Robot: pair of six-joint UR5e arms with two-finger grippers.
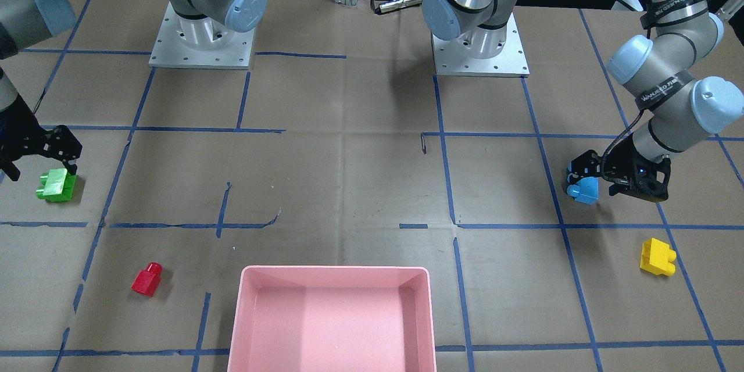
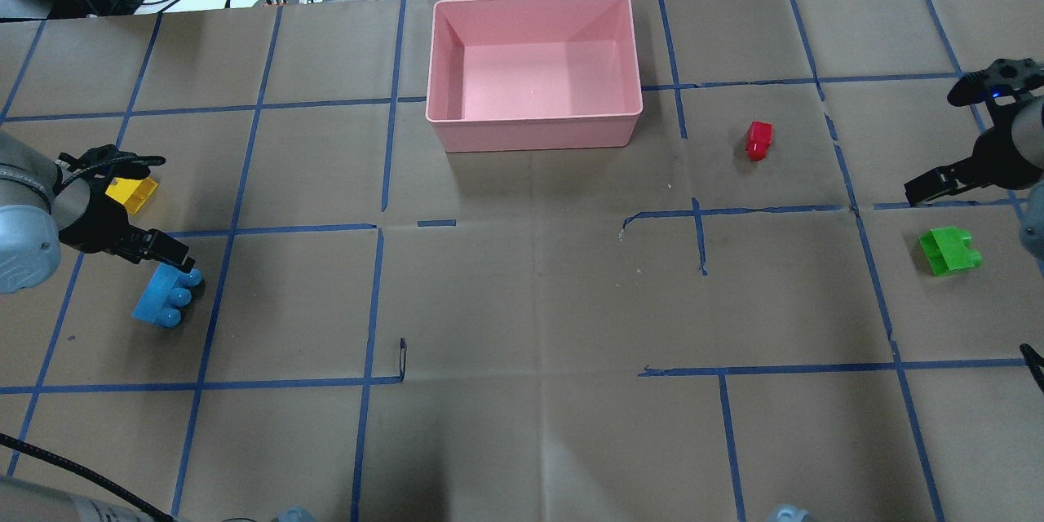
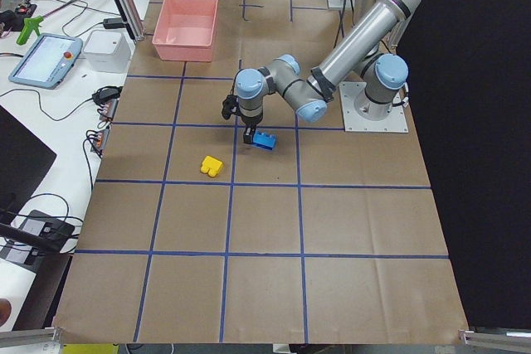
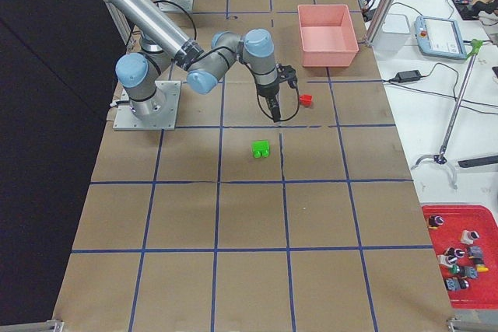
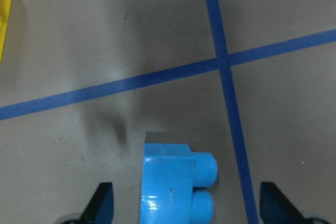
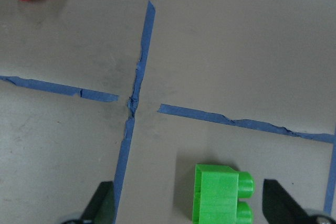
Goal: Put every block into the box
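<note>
Going for 2 pickups at once here, and none of the 4 blocks is in the shallow pink plastic tray [image 2: 534, 134] yet. It sits at the middle of the desk's far edge, well apart from both my arms.

My left hand [image 5: 189, 208] has its fingers apart, straddling the longer light-blue studded plastic brick [image 5: 168, 187]. In the left wrist view the brick lies on its side between the fingers, nearer one of them. Its long axis runs across the line the fingers close along, and its studs point at the other finger. So I reckon a squeeze lands on the flat back and the stud tips.

My right hand [image 6: 190, 205] is spread open too, with the green 2-stud plastic brick [image 6: 220, 192] between the fingers and turned the same way. That hand is still well above it.

The yellow 2-stud brick [image 2: 134, 193] is near my left hand. The tiny red 1-stud brick [image 2: 758, 140] lies between my right hand and the tray, so the right arm is nearer to it.
</note>
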